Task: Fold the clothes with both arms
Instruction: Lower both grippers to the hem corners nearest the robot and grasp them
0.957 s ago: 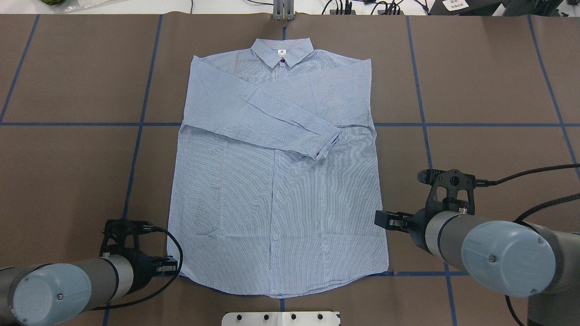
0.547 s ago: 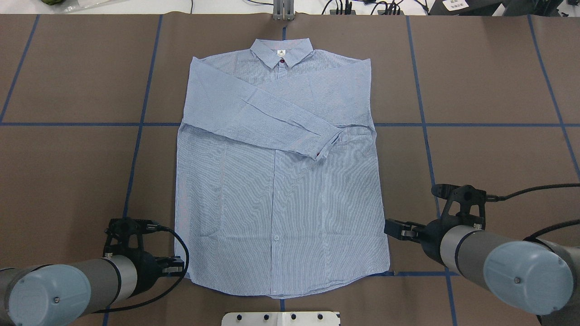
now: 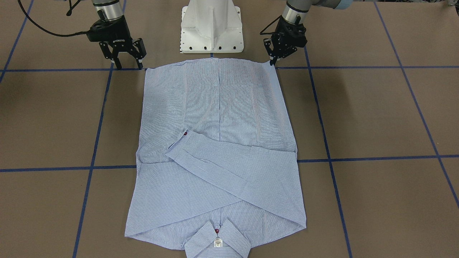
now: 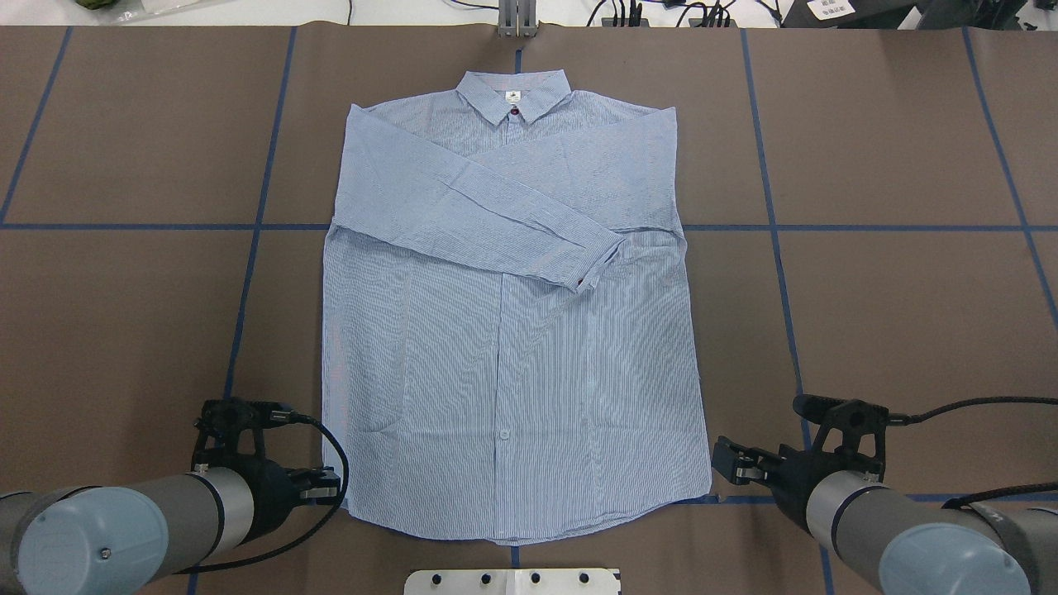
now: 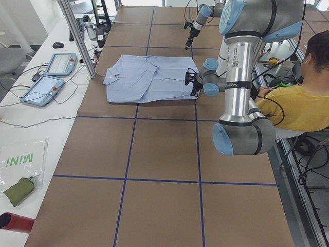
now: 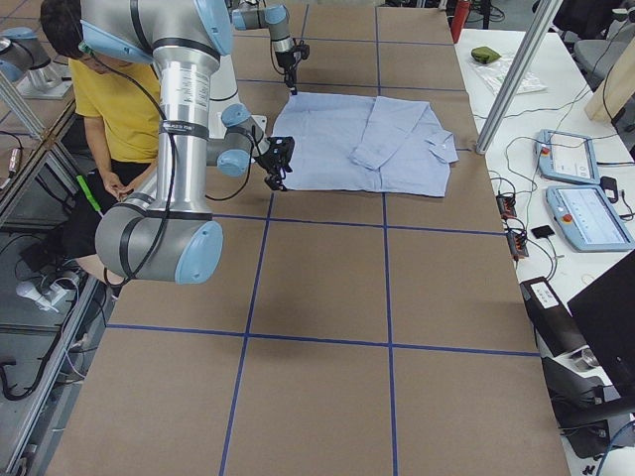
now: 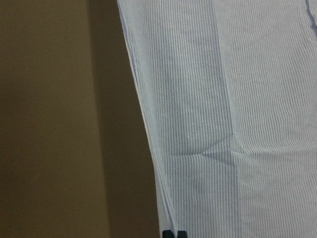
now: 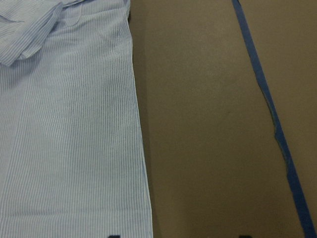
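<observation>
Two claws: left claw (image 3: 272, 60) pinches shirt (image 3: 215, 107) hem; right claw (image 3: 128, 63) spread, just beside it.

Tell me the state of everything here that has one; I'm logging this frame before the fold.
shirt: spread flat, front up, buttoned, both sleeves folded across the chest.
left gripper: shut on the shirt's hem corner, as far as its wrist view shows.
right gripper: open, beside the other hem corner, holding nothing.
</observation>
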Robot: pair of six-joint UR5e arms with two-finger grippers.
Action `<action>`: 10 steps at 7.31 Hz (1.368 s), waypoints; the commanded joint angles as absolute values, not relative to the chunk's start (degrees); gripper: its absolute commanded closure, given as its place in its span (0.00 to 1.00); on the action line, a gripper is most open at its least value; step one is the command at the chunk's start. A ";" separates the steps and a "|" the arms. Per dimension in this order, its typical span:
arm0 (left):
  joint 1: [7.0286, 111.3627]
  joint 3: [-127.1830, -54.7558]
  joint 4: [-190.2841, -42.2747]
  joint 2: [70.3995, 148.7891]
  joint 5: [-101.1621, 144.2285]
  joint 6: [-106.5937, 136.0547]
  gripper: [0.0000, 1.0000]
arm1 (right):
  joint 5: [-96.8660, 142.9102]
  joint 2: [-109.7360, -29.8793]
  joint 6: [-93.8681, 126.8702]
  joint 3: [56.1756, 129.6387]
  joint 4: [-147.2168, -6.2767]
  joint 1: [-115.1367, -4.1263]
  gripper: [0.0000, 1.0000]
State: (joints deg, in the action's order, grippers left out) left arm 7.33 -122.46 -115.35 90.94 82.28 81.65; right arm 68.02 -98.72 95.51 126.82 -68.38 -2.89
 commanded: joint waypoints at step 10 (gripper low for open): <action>5.36 -122.52 -115.40 91.05 78.93 81.65 1.00 | 62.84 -88.68 102.13 121.12 -80.77 2.99 0.53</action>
